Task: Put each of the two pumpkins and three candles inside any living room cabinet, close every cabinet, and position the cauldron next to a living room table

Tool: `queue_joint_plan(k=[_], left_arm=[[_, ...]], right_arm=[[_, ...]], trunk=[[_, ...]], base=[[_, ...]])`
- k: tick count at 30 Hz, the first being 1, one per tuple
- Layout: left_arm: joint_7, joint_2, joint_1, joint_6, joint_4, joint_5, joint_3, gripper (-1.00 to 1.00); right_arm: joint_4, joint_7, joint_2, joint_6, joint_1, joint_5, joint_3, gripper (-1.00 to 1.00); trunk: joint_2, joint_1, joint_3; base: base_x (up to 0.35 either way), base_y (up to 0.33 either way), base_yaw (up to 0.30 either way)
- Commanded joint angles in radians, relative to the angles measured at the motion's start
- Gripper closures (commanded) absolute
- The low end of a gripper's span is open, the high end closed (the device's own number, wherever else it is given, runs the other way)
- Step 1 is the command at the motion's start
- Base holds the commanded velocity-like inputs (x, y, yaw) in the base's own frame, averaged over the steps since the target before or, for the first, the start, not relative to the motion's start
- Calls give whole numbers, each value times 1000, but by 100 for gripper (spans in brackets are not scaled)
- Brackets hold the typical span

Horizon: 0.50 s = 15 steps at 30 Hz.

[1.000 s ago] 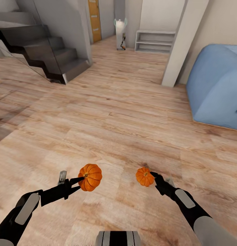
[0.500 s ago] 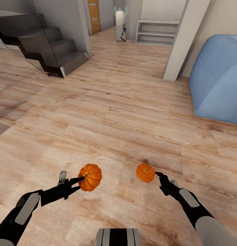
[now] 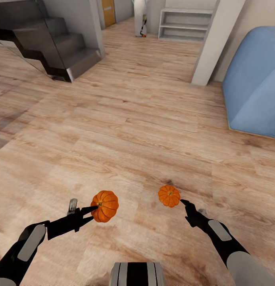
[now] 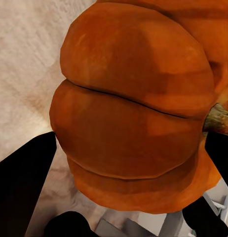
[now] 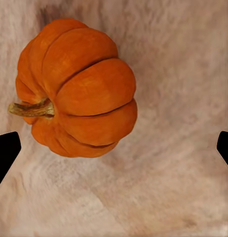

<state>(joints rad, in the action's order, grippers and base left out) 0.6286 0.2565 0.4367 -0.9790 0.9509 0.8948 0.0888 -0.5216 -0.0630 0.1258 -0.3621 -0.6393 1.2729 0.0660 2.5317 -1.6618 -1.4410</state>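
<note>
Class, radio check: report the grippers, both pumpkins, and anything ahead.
Left gripper shut on left pumpkin. Right gripper open, right pumpkin beyond its fingertips, not gripped. Stairs ahead left, blue sofa ahead right.

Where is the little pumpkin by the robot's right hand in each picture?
Head view: the little pumpkin is low, right of centre, just ahead of the right gripper.
Right wrist view: the little pumpkin is big and near, ahead of the wide-open fingertips, stem sideways.
Left wrist view: this one is the other pumpkin, gripped by the left gripper.
Shared landmark: the wooden floor behind it.
</note>
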Motion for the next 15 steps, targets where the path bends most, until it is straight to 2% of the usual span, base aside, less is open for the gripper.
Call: queue_joint_plan(k=[1,9,15], left_arm=[[4,0,0,-6,0,1,1,100],[5,0,0,-6,3,1,0,100],[5,0,0,-6,3,2,0,100]], right_arm=[[0,-2,0,-6,0,2,5,-100],[0,-4,0,-5,0,2,5,-100],[0,-6,0,-5,0,2,4,-100]], trunk=[[0,0,-1],[0,0,-1],[0,0,-1]], base=[[0,0,0],[3,0,0],[90,15,0]])
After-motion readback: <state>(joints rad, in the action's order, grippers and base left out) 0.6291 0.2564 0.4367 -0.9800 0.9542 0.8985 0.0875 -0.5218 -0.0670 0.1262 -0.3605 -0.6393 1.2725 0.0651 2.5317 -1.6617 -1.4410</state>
